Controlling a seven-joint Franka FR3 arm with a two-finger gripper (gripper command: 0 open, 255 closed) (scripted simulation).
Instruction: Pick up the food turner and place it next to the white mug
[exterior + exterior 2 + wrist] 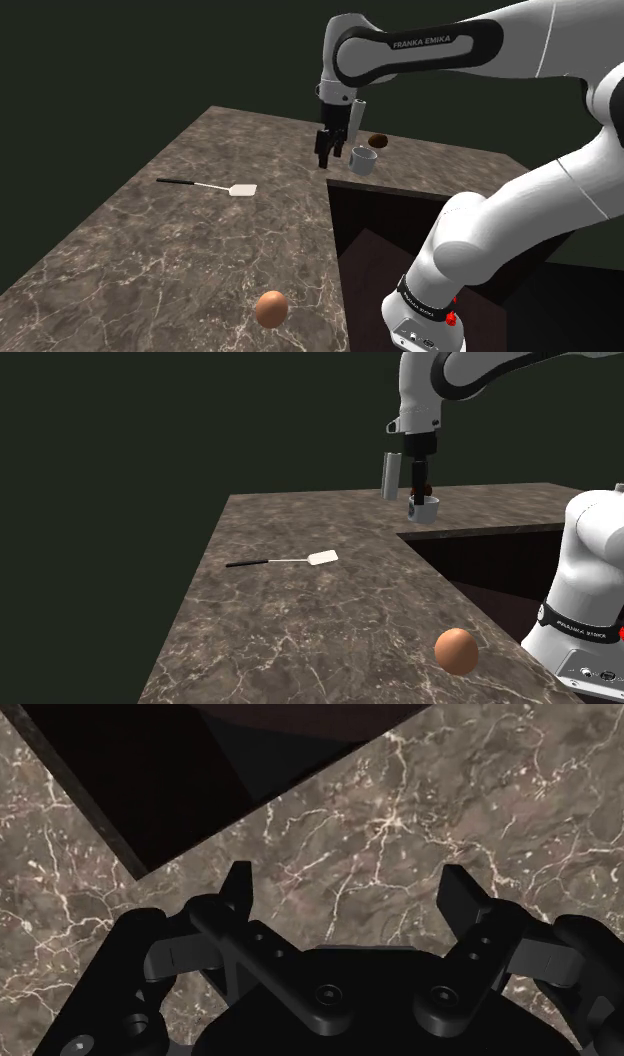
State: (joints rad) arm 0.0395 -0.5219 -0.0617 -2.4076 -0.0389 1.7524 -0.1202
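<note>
My pincer (328, 152) hangs spread and empty beside the mug (362, 160); in the shoulder view, the turner (205, 186) lies flat on the bench (150, 260) at 8 o'clock, open to a top grasp

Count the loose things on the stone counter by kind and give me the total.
Food turner: 1
Mug: 1
Egg: 1
Small dark brown object behind the mug, too small to identify: 1
White upright cylinder near the mug: 1
Total: 5
</note>
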